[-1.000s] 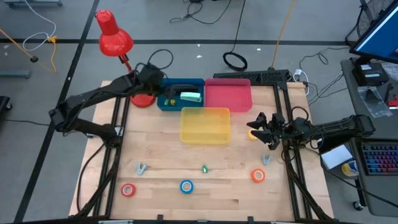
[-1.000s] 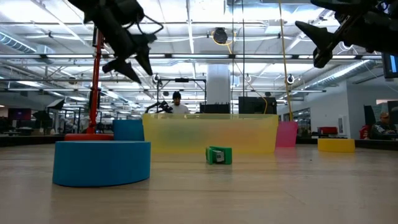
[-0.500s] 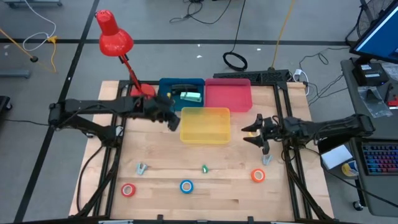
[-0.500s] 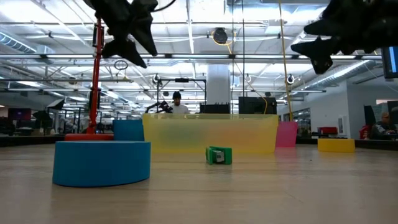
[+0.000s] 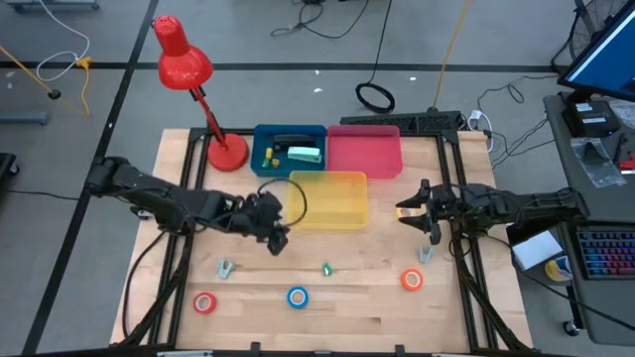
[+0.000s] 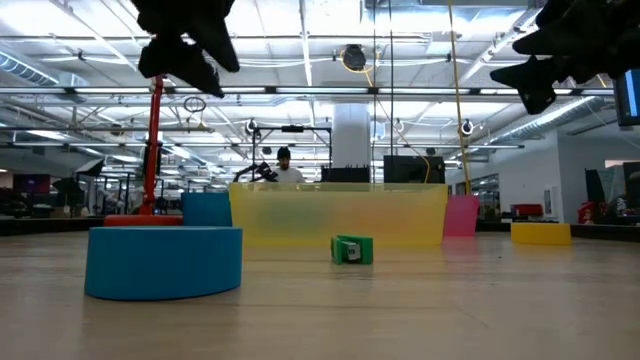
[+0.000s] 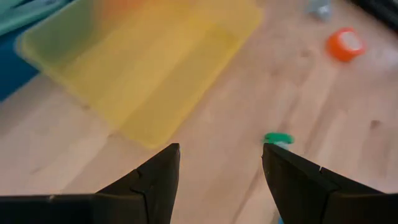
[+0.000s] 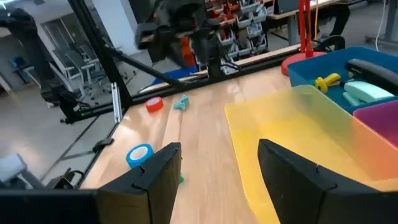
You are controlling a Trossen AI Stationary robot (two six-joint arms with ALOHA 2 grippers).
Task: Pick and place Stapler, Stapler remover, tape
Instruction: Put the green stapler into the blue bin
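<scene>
- Left gripper (image 5: pixel 279 241) has moved from the blue bin (image 5: pixel 266 135) to the counter (image 5: pixel 367 297) centre, fingers apart, empty.
- Right gripper (image 5: pixel 411 212) hovers near the yellow bin (image 5: pixel 327 224), fingers apart, empty.

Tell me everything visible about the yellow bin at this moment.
The yellow bin is a rectangular, translucent yellow tray that looks like plastic, with low walls and rounded corners. It sits upright and flat on the wooden table, just in front of the blue bin and pink bin; whether it touches them cannot be told. It appears empty. Neither gripper touches it: the open left gripper is off its front left corner, the open right gripper to its right.
</scene>
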